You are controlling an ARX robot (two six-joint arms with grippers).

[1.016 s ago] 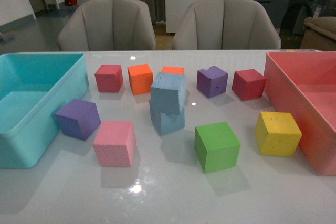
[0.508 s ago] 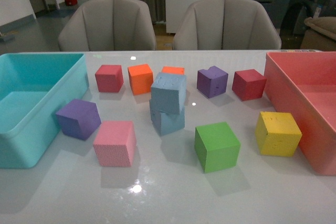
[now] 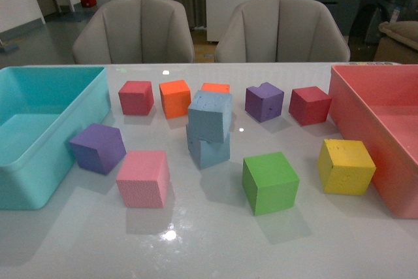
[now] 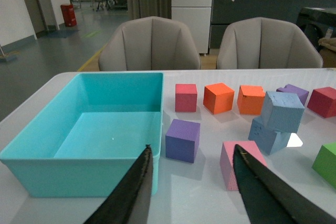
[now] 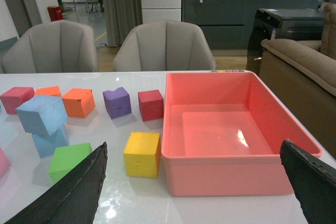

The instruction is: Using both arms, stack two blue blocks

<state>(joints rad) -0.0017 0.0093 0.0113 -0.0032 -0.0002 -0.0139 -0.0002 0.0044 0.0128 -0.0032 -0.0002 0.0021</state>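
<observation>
**Blue blocks stacked mid-worktop, both grippers clear**

I see the upper blue block point(image 3: 210, 115) resting on the lower blue block point(image 3: 208, 149), twisted and overhanging it, at the centre of the worktop point(image 3: 209, 240). A pink block point(image 3: 143, 178) and a green block point(image 3: 270, 181) sit nearer me. My left gripper point(image 4: 191, 156) has its jaws apart, holding nothing, beside the turquoise bin point(image 4: 79, 174). My right gripper point(image 5: 191, 153) is spread wide before the red bin point(image 5: 231, 174).

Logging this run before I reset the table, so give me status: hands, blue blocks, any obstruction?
Left hand open, empty. Right hand open, empty. Upper blue block sits skewed on lower blue block. Nothing in the way.
</observation>
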